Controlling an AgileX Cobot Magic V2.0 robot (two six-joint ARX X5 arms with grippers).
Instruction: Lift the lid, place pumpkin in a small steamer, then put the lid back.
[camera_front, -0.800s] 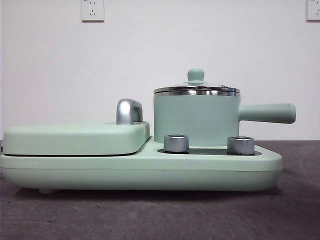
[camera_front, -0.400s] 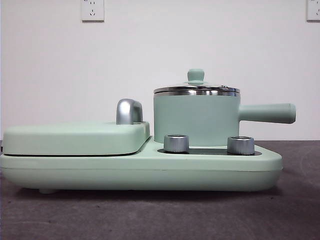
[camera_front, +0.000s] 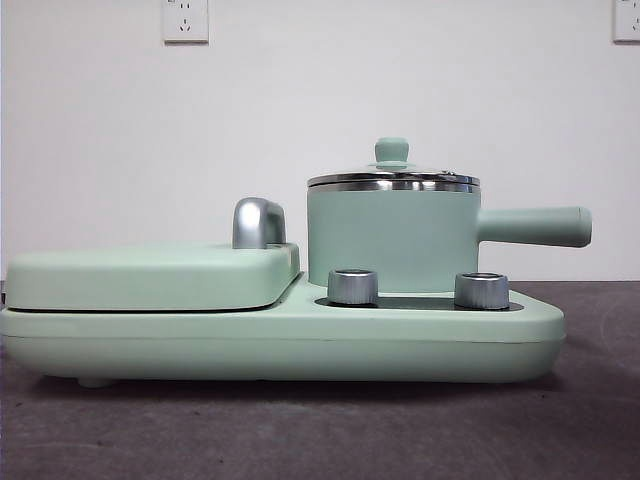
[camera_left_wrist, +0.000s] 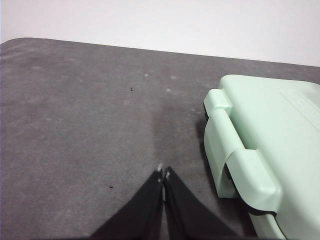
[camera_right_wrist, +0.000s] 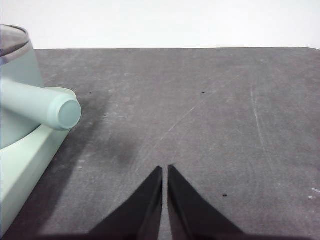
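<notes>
The small steamer (camera_front: 392, 238), a mint-green pot with a long side handle (camera_front: 535, 226), stands on the right half of the green cooker base. The lid (camera_front: 393, 176), steel-rimmed with a mint knob, sits closed on it. The pumpkin is out of view. My left gripper (camera_left_wrist: 163, 172) is shut and empty above the grey mat, beside the cooker's hinged end (camera_left_wrist: 260, 150). My right gripper (camera_right_wrist: 165, 170) is shut with nothing in it, over the mat, off the tip of the steamer's handle (camera_right_wrist: 47, 106). Neither gripper shows in the front view.
The cooker base (camera_front: 280, 340) carries a flat rectangular mint cover (camera_front: 150, 275) with a chrome handle (camera_front: 258, 222) on its left half and two steel dials (camera_front: 352, 286) in front of the pot. Grey mat (camera_right_wrist: 210, 115) lies on both sides.
</notes>
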